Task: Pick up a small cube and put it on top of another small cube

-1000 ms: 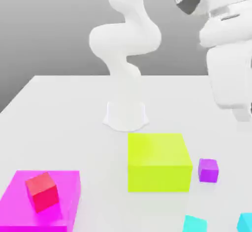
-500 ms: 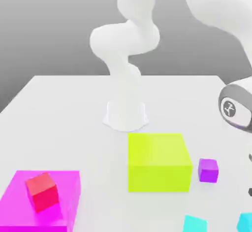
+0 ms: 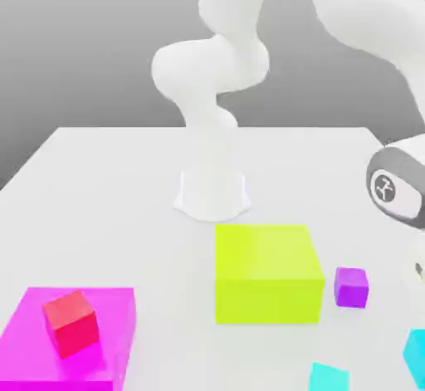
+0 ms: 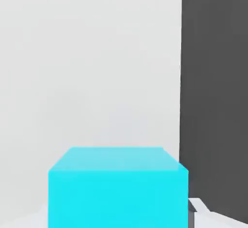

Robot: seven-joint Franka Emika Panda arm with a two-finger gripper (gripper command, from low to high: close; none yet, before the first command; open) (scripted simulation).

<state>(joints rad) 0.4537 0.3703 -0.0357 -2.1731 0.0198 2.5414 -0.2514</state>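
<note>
Claw clamped on small cyan cube [image 4: 117,186] near table [image 3: 108,182] edge; cube lifted, placement onto second small cyan cube [image 3: 329,377] not yet done.

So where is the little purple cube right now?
The small purple cube sits on the white table, just off the exterior view's right side of the big yellow-green block.

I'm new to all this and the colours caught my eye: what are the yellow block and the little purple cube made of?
It's a rendered scene, so only looks count. The yellow block looks like matte plastic or painted foam: flat, even colour, no grain, no glare. The little purple cube looks the same: uniform colour, crisp edges, no shine. Neither shows any texture that would settle it.
</note>
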